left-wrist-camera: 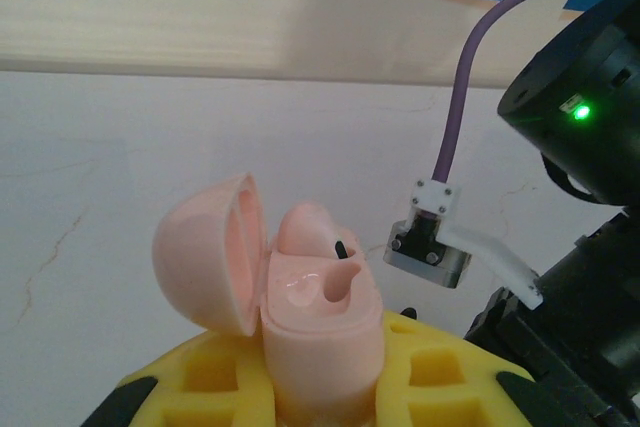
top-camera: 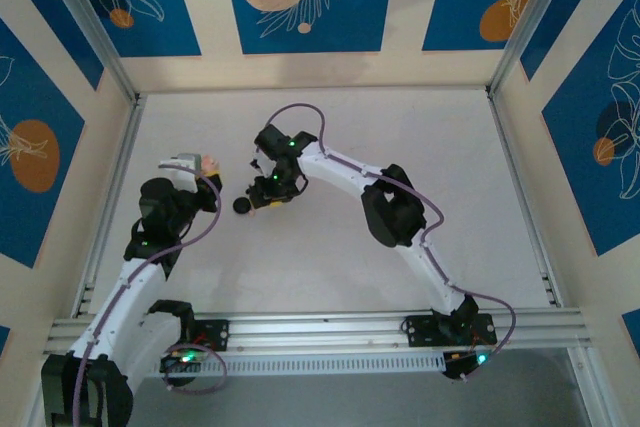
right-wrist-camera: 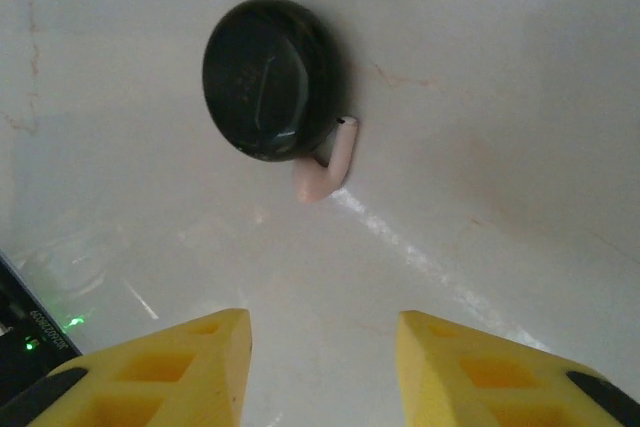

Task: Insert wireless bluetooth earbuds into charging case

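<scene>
Nearest me, the right gripper (right-wrist-camera: 320,367) is hovering with its yellow fingers spread and nothing between them. It is looking down on the table (right-wrist-camera: 520,147) at a round black disc (right-wrist-camera: 270,77), where a pink earbud (right-wrist-camera: 325,169), its stem tipped in black, is lying against the disc's edge. Left of that and slightly farther, the left gripper (left-wrist-camera: 320,392) is pinching the open pink charging case (left-wrist-camera: 320,332). One bud (left-wrist-camera: 305,227) is sitting inside and one socket (left-wrist-camera: 335,287) is showing bare. I am taking this as the pickup of the second earbud. The next move is calling for a careful descent and a fine pinch on the stem without nudging the disc. No brand is showing, and faint marks on the disc are too blurred to read.
</scene>
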Robot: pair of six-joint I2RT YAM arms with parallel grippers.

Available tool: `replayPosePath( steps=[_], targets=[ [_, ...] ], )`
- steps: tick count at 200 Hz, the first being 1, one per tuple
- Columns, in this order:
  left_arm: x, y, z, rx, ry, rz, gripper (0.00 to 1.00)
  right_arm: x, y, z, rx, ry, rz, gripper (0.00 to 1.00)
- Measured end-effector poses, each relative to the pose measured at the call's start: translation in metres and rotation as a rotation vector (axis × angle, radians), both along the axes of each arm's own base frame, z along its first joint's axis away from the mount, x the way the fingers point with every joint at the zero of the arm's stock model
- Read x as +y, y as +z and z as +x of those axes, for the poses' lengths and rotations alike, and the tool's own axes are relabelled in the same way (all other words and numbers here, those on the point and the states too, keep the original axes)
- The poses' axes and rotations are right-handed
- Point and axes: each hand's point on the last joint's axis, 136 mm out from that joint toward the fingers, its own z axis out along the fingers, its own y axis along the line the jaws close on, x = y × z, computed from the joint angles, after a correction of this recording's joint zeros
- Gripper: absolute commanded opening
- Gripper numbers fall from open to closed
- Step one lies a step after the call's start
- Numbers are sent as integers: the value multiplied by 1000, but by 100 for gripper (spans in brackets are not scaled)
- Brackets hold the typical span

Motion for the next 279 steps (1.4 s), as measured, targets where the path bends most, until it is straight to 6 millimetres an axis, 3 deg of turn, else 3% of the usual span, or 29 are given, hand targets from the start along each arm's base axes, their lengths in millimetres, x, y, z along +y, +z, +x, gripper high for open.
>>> replayPosePath(
  steps=[96, 196, 279],
  targets=[
    [0, 4, -2, -12, 0, 0, 18, 17, -30, -1, 6, 22, -7, 42],
    [1, 0, -4, 5, 1, 5, 18, 31, -36, 8, -14, 28, 1, 42],
    [1, -1, -4, 3, -5, 22, 18, 28, -41, 10, -112, 55, -94, 31]
  ],
)
